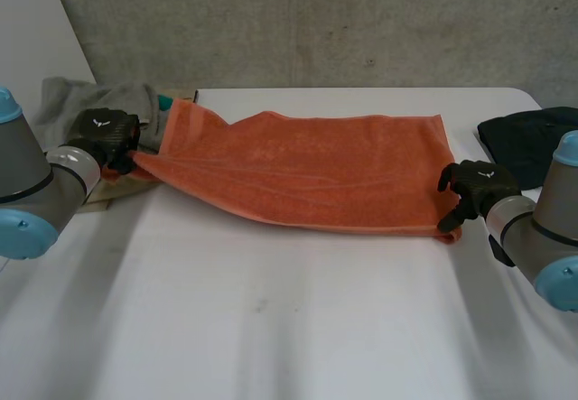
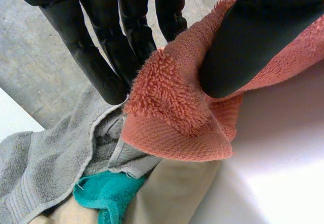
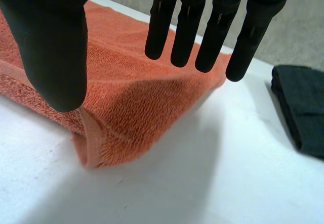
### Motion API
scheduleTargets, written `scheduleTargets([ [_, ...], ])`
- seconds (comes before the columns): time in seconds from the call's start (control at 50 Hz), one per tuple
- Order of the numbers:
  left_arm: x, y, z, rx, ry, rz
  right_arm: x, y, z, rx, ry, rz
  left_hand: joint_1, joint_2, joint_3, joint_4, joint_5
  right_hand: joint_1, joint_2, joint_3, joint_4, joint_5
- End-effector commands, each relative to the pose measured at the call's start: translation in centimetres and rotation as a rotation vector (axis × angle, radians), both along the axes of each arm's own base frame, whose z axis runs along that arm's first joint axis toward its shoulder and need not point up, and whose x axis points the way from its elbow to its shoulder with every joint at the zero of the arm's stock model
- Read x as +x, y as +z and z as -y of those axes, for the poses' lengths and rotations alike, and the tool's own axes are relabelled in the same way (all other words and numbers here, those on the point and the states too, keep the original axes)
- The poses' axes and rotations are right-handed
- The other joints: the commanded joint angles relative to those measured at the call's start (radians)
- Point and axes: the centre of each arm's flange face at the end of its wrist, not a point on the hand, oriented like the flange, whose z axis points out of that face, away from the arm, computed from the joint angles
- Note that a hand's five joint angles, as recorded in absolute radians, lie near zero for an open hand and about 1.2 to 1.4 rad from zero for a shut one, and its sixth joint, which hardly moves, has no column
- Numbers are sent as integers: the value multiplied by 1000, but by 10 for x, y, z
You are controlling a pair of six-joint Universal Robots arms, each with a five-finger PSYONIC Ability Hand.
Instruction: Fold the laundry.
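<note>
An orange towel [image 1: 307, 170] lies spread across the far half of the white table [image 1: 271, 328]. My left hand [image 1: 107, 134] holds its left corner, lifted off the table over the laundry pile. In the left wrist view the thumb [image 2: 253, 37] presses that corner of the towel [image 2: 172, 113] against the fingers [image 2: 101, 57]. My right hand [image 1: 479, 183] is at the towel's near right corner. In the right wrist view its fingers [image 3: 187, 27] are straight and spread from the thumb [image 3: 50, 42], hovering just over the towel's corner [image 3: 131, 82], which rests on the table.
A pile of laundry sits at the table's far left: a grey towel [image 1: 90, 97] [image 2: 45, 168], a teal cloth [image 2: 106, 193] and a beige cloth [image 2: 167, 193]. A folded dark cloth [image 1: 524, 143] [image 3: 301, 107] lies at the far right.
</note>
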Motion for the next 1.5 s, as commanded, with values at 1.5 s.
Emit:
scheduleTargets([
  [1.5,-9,-5,-56,474,-16,288,-14,30,14,-255,223,-714,236,199,208,199,240,764,788,789,781,819],
])
